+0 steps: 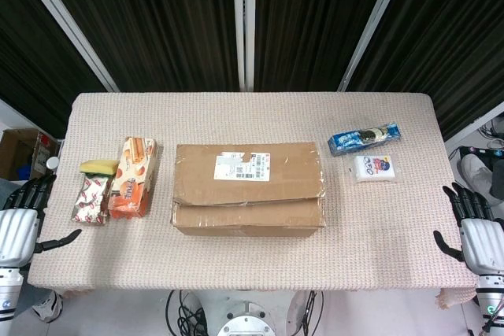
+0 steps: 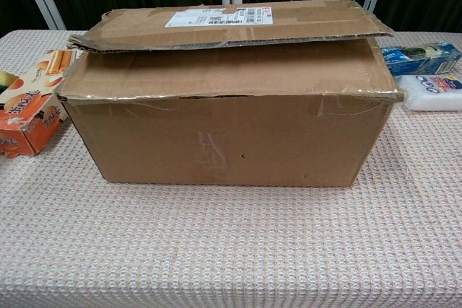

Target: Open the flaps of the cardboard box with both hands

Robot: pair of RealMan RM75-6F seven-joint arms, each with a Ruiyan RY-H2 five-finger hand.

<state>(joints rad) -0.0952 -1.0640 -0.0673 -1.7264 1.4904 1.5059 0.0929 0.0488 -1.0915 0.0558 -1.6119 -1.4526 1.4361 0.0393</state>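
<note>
A brown cardboard box [image 1: 249, 188] stands in the middle of the table with both top flaps folded down. The far flap [image 2: 231, 22] carries a white shipping label and overlaps the near flap [image 2: 224, 70]. My left hand [image 1: 22, 226] hovers off the table's left edge, fingers spread and holding nothing. My right hand [image 1: 476, 230] sits off the right edge, fingers also apart and empty. Both hands are far from the box. The chest view shows the box [image 2: 227, 135] up close and neither hand.
Left of the box lie an orange biscuit carton [image 1: 131, 177], a small snack packet [image 1: 91, 198] and a yellow sponge [image 1: 98, 167]. At the right rear are a blue packet [image 1: 364, 138] and a white tissue pack [image 1: 372, 168]. A woven cloth [image 1: 252, 261] covers the table.
</note>
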